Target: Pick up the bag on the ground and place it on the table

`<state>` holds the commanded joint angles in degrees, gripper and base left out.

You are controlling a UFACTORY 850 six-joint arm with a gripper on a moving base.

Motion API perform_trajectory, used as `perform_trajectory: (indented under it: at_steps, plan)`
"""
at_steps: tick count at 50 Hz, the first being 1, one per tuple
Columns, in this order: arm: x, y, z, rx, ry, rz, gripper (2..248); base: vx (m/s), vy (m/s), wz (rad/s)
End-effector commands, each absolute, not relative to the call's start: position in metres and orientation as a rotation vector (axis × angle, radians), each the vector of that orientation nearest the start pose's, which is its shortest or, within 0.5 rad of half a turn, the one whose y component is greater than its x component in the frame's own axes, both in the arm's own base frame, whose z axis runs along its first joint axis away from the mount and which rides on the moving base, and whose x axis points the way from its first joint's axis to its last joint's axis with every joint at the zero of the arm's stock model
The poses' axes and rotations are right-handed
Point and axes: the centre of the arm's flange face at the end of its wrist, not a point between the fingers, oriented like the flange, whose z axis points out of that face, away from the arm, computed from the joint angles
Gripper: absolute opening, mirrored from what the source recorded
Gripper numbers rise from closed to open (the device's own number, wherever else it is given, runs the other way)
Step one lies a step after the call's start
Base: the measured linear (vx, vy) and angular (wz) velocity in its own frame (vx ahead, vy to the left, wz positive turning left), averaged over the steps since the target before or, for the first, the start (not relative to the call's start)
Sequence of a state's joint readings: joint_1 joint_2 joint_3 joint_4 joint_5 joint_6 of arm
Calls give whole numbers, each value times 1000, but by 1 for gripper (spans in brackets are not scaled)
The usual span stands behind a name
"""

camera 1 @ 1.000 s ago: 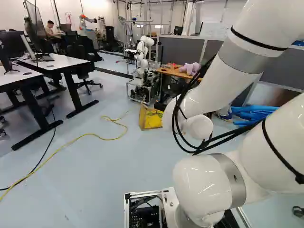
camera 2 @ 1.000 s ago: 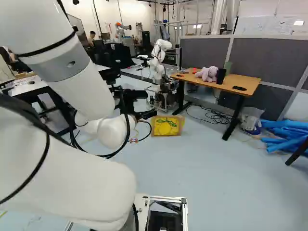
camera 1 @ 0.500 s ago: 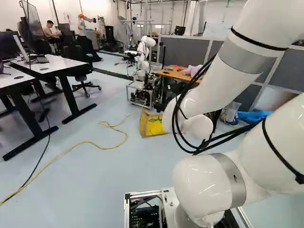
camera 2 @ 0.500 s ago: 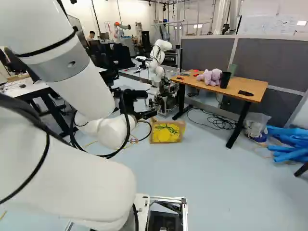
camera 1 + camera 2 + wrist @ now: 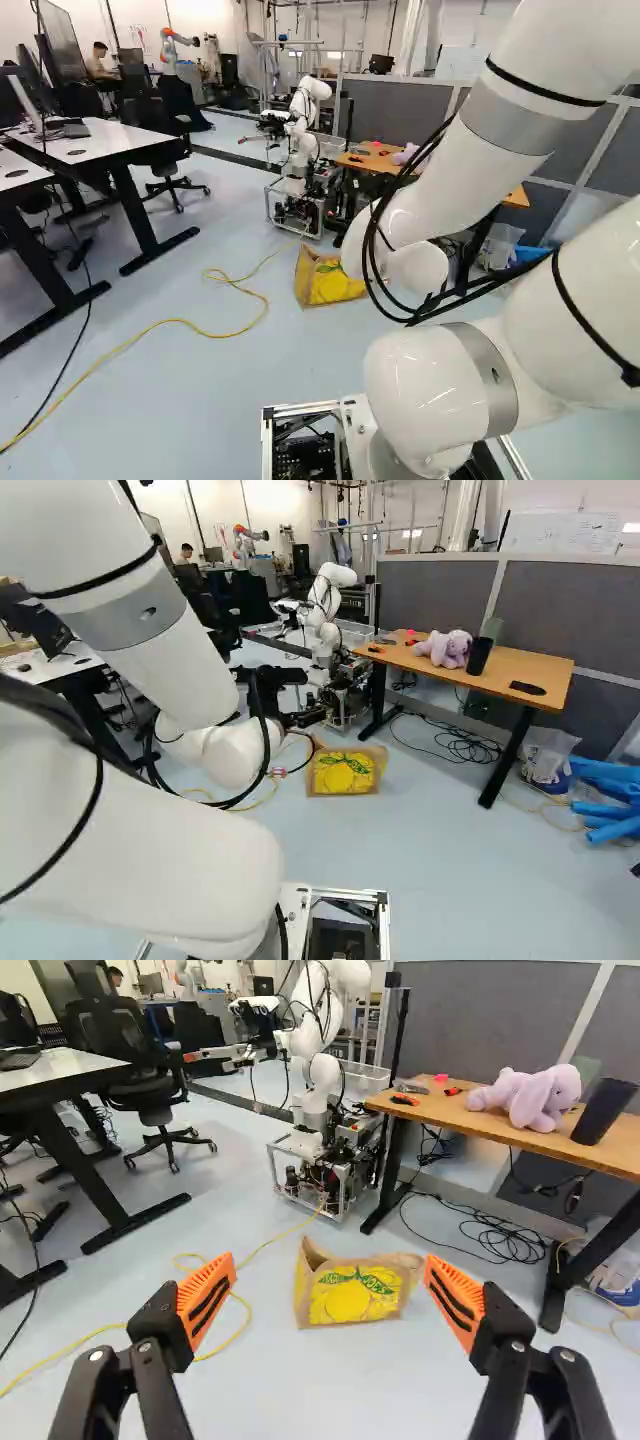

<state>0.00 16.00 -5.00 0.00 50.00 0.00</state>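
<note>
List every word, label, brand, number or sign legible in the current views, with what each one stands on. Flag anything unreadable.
No text can be read with certainty.
Bag on the floor: small green lettering above the yellow print, too blurred to quote.
White board above the grey partition: faint writing, too small to read.

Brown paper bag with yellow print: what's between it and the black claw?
In the wrist view, bare floor lies straight between the claw and the bag; a thin yellow cable loops on the floor to one side, toward one finger.
</note>
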Motion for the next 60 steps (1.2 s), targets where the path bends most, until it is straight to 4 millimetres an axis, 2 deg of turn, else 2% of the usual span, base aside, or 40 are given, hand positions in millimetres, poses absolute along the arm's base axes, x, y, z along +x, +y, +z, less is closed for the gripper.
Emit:
perform_trajectory:
  at_steps: [60]
  plan:
    - [270,0,366,-2558,0,-1824,247,225,5,-6]
